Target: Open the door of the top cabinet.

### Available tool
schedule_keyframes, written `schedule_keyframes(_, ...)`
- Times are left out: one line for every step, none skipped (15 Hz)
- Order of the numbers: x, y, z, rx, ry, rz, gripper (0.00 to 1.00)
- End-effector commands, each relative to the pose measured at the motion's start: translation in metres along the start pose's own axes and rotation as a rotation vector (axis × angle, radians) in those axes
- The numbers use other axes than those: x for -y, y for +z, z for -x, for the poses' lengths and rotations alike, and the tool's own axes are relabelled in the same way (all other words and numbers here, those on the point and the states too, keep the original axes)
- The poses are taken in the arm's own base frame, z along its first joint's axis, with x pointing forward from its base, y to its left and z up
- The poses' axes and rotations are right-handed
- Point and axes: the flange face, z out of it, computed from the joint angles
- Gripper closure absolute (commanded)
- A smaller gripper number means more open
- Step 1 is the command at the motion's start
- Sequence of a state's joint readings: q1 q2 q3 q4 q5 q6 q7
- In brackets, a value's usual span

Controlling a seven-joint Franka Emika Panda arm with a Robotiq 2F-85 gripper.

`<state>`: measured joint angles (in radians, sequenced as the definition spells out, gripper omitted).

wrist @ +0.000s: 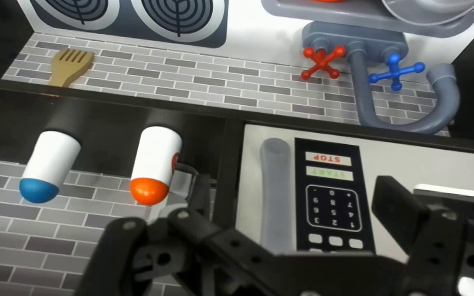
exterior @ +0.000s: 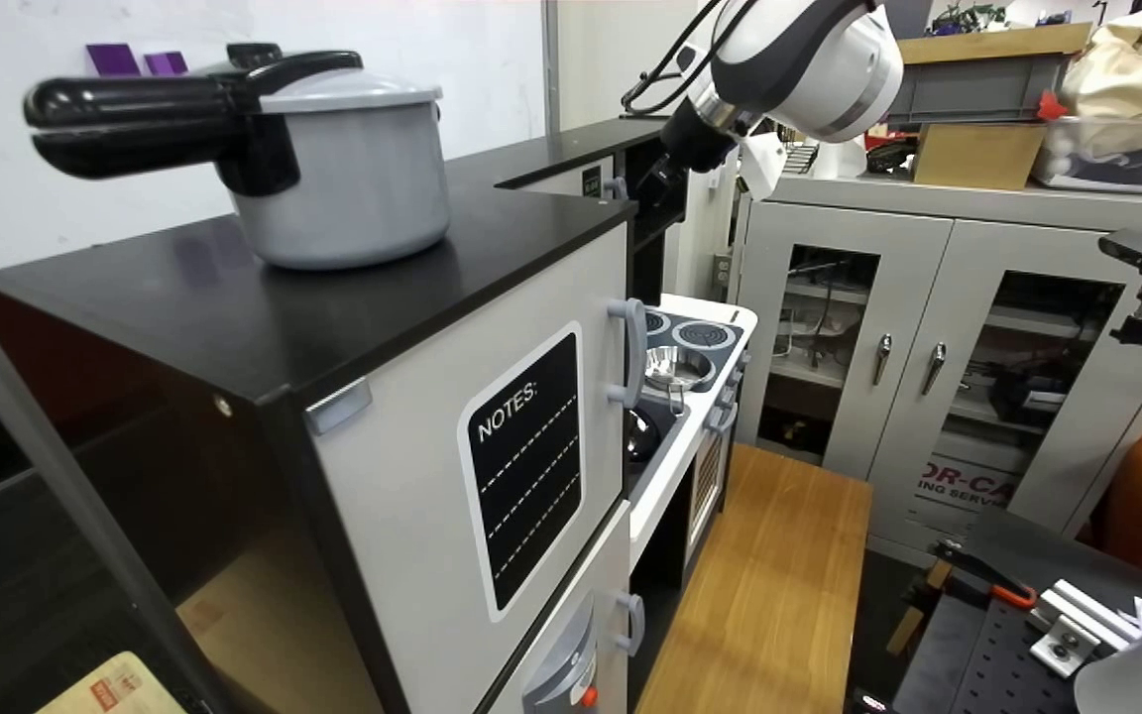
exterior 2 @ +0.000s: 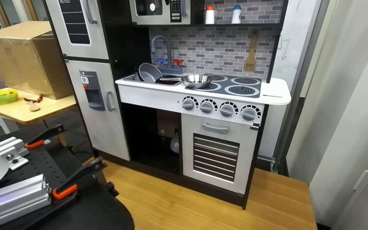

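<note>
The door is a light grey microwave-style panel [wrist: 257, 139] with a printed keypad, a dark window and a grey handle [wrist: 276, 193]. It fronts the small black-framed top cabinet [wrist: 226, 172] and looks closed. The door also shows in both exterior views [exterior: 556, 182] [exterior 2: 158, 20]. My gripper [wrist: 296, 197] is open and empty in front of the door. Its fingers stand wide apart on either side of the handle; the left one is over the shelf side, the right one before the panel. In an exterior view the gripper [exterior: 658, 180] is by the handle; contact cannot be told.
Two white shakers, blue-topped [wrist: 49, 166] and orange-topped [wrist: 154, 164], stand on the shelf beside the door. A grey faucet [wrist: 362, 82] and wooden spatula [wrist: 70, 68] are below. The tall fridge unit [exterior: 412, 416] with a grey pot [exterior: 353, 178] stands beside the cabinet.
</note>
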<state>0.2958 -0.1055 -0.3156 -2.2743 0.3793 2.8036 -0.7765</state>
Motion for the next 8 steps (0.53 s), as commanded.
schedule_keyframes(-0.0158,0.0080,-0.0138,-0.005,0.021,0.021,0.00)
schedule_keyframes(-0.0181,0.0090,-0.0159,-0.005,0.024,0.023,0.00)
schedule_keyframes(-0.0193,0.0102,-0.0175,-0.004,0.028,0.022,0.00)
schedule_keyframes(-0.0193,0.0114,-0.0180,-0.001,0.031,0.018,0.00)
schedule_keyframes(-0.0186,0.0125,-0.0184,0.002,0.034,0.014,0.00)
schedule_keyframes(-0.0175,0.0136,-0.0177,0.005,0.037,0.011,0.00)
schedule_keyframes(-0.0153,0.0138,-0.0158,0.009,0.043,0.005,0.00)
schedule_keyframes(-0.0140,0.0139,-0.0148,0.013,0.049,0.002,0.00)
